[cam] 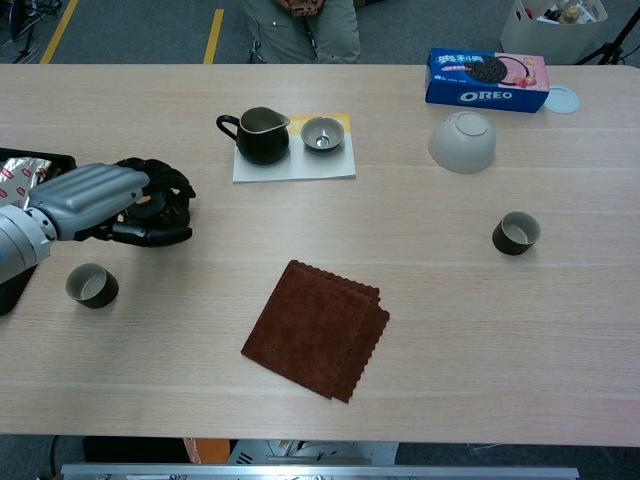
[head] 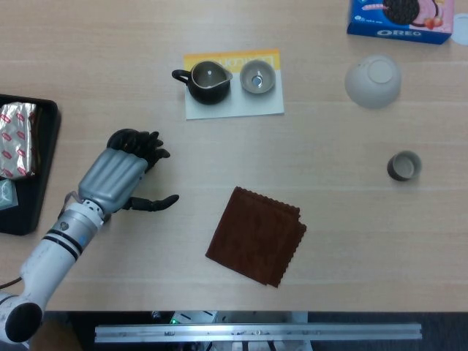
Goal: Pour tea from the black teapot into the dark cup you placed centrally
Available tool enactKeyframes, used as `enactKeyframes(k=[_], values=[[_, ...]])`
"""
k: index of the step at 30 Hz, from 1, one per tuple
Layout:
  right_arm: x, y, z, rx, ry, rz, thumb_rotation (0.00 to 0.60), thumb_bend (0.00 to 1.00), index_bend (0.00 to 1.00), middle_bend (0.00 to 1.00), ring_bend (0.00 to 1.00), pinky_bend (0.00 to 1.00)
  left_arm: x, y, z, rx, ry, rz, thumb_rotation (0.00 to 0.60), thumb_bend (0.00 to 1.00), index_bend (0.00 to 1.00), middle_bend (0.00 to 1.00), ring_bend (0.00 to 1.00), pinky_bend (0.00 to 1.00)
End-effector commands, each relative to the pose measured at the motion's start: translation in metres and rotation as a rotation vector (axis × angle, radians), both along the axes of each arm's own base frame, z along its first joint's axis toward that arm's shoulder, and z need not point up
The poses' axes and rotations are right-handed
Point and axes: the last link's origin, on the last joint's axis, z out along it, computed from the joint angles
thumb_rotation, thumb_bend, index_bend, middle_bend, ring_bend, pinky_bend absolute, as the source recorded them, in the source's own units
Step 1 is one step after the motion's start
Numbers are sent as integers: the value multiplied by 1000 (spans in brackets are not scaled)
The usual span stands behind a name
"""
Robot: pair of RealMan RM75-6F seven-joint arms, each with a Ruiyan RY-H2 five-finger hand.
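Teapot (cam: 160, 208), black, sits at the nine o'clock side of the table (cam: 450, 330), mostly covered by the left hand (cam: 95, 195); the hand lies over the top of it with dark fingers (cam: 170, 182) curled down around the body and the thumb (head: 157, 202) stretched out toward three o'clock in the head view; whether the fingers are clamped tight on the pot cannot be told, and the pot looks to be resting on the table. Right hand shows in neither view.

One dark cup (cam: 91, 286) stands at seven o'clock from the teapot, near it but apart, hidden under the arm in the head view; a second dark cup (cam: 516, 233) stands well apart at the three o'clock side. Brown cloth (cam: 315, 328) lies folded near the table's middle, toward six o'clock. At twelve o'clock a small black pitcher (cam: 260, 136) and a little grey cup (cam: 322, 134) stand side by side on a white and yellow card (cam: 300, 167); an upturned pale bowl (cam: 462, 141) sits at two o'clock, with a blue biscuit box (cam: 487, 79) beyond it; a black tray (head: 40, 175) holding wrapped snacks lies at the nine o'clock edge.
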Motion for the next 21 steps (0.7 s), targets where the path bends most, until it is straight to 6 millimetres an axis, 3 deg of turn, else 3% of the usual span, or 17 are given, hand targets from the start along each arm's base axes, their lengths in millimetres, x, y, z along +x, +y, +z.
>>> enactKeyframes(k=[1,21], values=[[0,0,0,1,0,-1,600,121,220,155,13,129,-2,-1,-5,-5,2,-6,80,151,190,126,24,0],[-3,3,2,-1,1,-17,600,121,219,155,13,129,-17,0,-23,-14,35,-5,92,151,202,172,14,0]])
